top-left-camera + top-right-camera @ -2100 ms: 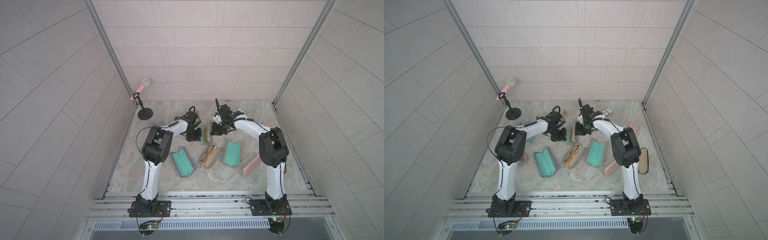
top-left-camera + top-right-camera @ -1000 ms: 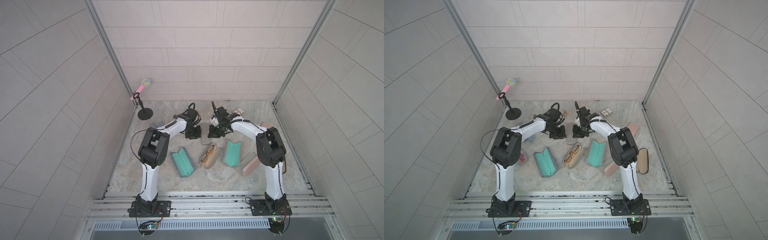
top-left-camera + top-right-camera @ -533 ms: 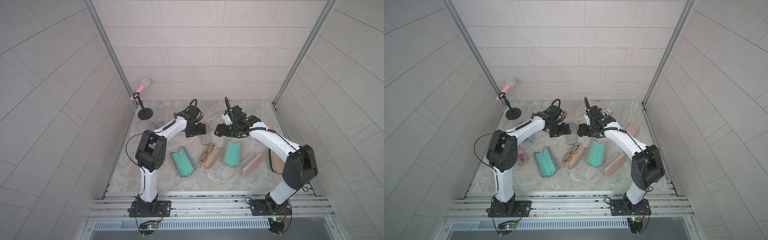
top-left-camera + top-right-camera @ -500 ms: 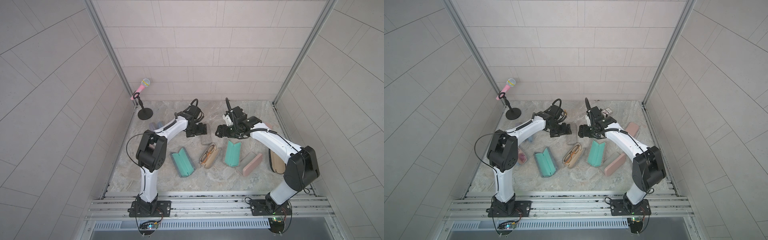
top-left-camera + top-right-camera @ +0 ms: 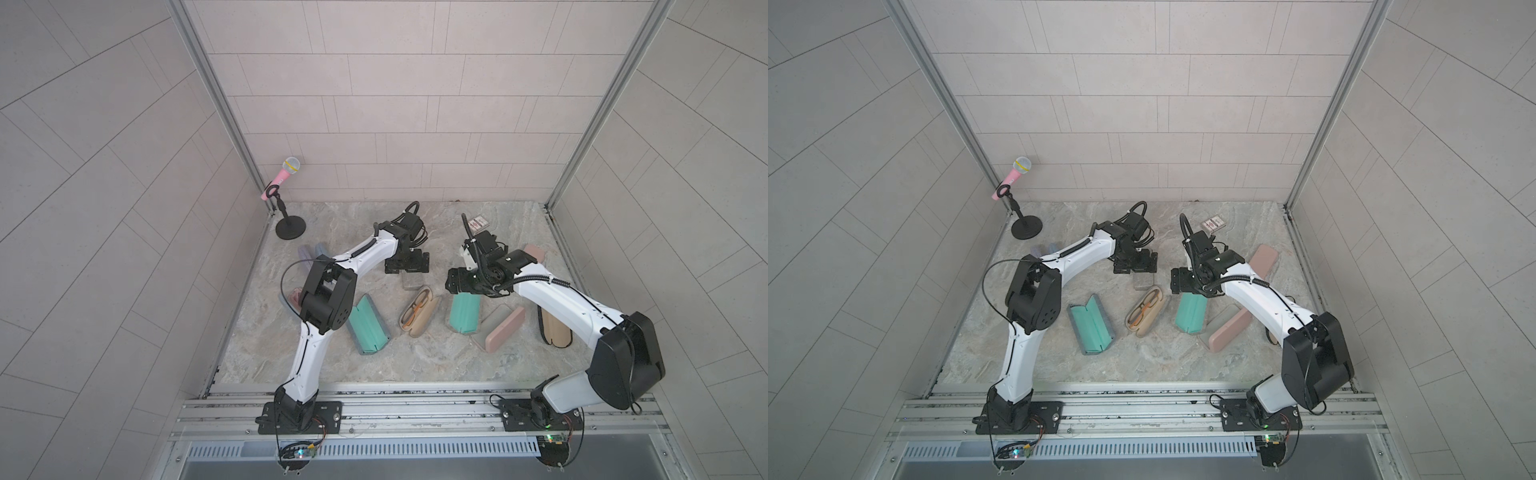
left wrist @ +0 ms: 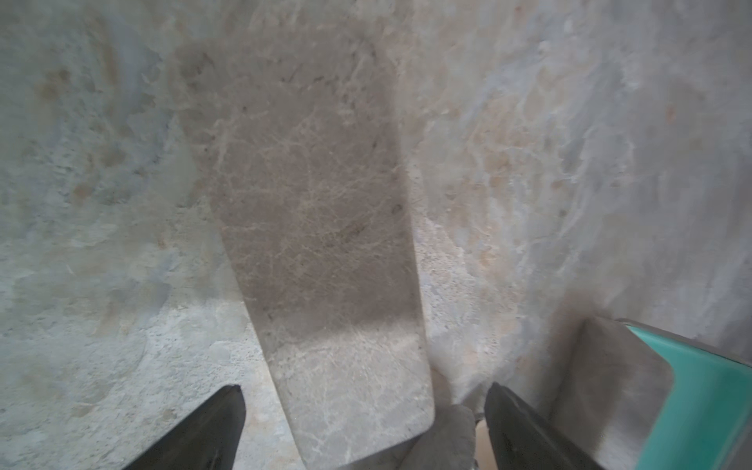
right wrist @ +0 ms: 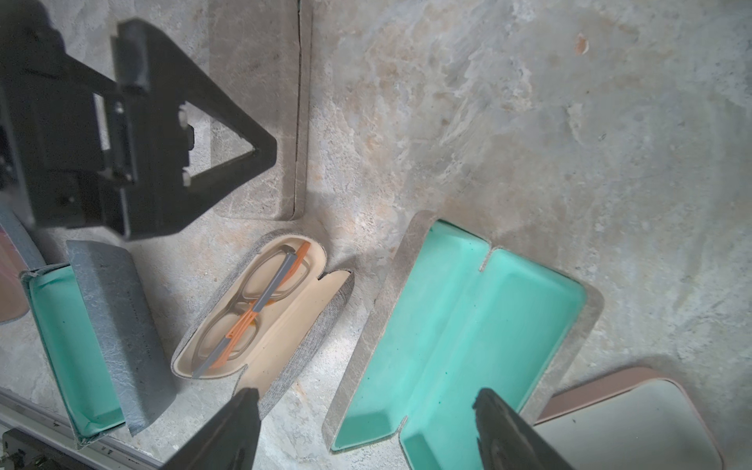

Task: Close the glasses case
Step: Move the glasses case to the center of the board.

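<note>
A grey glasses case (image 5: 411,281) (image 5: 1143,282) lies shut and flat on the stone table, mid-back. My left gripper (image 5: 406,266) hovers right over it, open; in the left wrist view the case (image 6: 317,203) fills the middle and the left gripper (image 6: 364,392) straddles its near end without touching. The right gripper (image 5: 461,283) is open too, over the back end of an open teal-lined case (image 5: 465,313). The right wrist view shows the right gripper (image 7: 366,394) empty above that teal case (image 7: 460,337), with the shut grey case (image 7: 256,81) beyond.
A beige case (image 5: 419,312) lies open with glasses inside. Another teal case (image 5: 368,324) lies open at the left, a pink case (image 5: 503,334) open at the right, a tan one (image 5: 555,332) beyond it. A microphone stand (image 5: 291,228) and a card pack (image 5: 478,223) stand at the back.
Both grippers opened and let go of the grey case, which now lies shut on the table. The right arm swung away to the right, over the teal case.
</note>
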